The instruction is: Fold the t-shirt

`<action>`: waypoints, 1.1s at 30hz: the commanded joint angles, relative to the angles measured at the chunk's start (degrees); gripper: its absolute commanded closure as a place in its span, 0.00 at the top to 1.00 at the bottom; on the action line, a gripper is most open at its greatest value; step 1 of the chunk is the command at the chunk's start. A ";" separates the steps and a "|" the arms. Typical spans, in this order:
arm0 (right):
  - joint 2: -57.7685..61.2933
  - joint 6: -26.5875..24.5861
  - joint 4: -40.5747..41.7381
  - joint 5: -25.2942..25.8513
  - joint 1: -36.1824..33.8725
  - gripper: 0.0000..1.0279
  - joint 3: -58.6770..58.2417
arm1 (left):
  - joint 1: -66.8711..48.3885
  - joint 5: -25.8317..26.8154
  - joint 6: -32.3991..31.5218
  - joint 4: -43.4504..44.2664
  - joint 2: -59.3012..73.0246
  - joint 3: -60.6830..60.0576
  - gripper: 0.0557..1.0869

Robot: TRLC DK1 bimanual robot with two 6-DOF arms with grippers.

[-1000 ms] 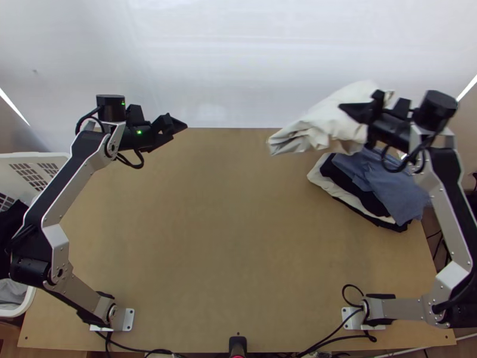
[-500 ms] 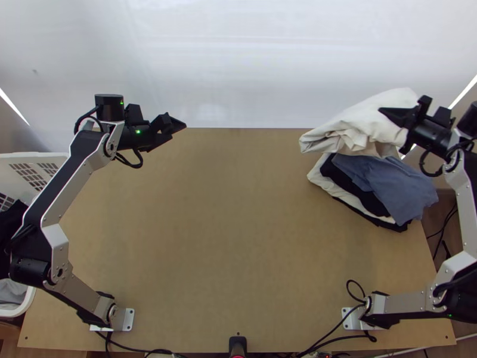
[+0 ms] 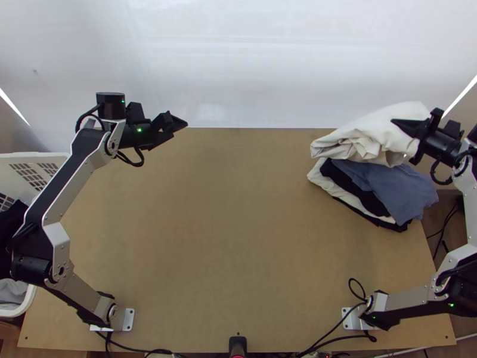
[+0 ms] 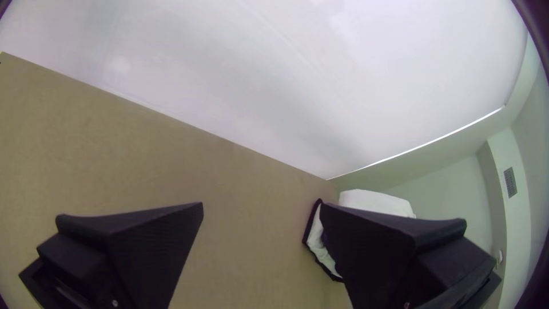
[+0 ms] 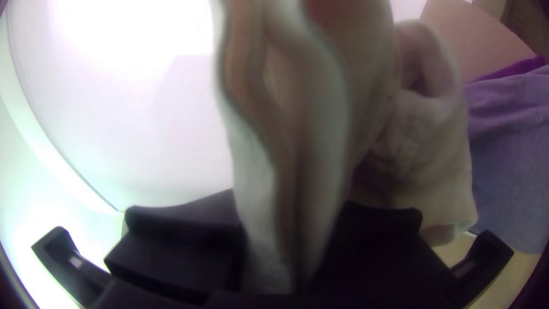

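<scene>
At the bench's (image 3: 226,238) far right lies a clothes stack (image 3: 390,185); over its far part is the T-shirt (image 3: 372,134), in the right end effector (image 3: 396,122). Left of the bench is a laundry basket (image 3: 36,157) with garments (image 3: 11,224) in it.

White basket (image 3: 37,156) beside wooden table (image 3: 226,250)

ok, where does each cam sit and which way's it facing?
Top: high over the table's near edge, facing steeply down; left arm, right arm show.
Left wrist: on left arm, facing across the table to the clothes stack; left gripper, open, shows.
Right wrist: on right arm, facing the white cloth close up; right gripper, shut on it, shows.
Shared: white cloth and blue garment, top and right wrist.
</scene>
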 commanded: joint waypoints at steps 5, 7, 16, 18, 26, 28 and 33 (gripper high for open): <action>0.18 -3.36 0.00 -0.55 -5.23 0.03 -5.16 | 0.22 -0.04 0.02 -0.28 0.16 0.06 0.96; 0.18 -3.97 0.00 -0.55 -6.02 0.03 -5.96 | 0.13 -0.04 0.02 -0.28 0.25 0.06 0.96; -0.08 -9.07 -4.92 1.91 -8.39 0.03 -8.15 | -0.31 -0.04 0.02 -0.55 1.04 1.29 0.96; -0.08 -10.21 -6.15 2.88 -8.48 0.03 -8.94 | -0.40 -0.04 0.02 -0.72 1.30 1.91 0.96; -1.32 -12.06 -6.24 11.14 -8.57 0.03 -12.20 | -0.66 -0.04 -0.07 -1.25 2.18 3.67 0.96; -1.58 -12.59 -6.24 13.52 -8.65 0.03 -12.63 | -0.66 -0.13 -0.07 -1.25 2.18 3.67 0.96; -3.78 -16.80 -7.91 17.82 -8.57 0.03 -13.16 | -0.58 -0.13 0.02 -1.25 2.09 3.49 0.96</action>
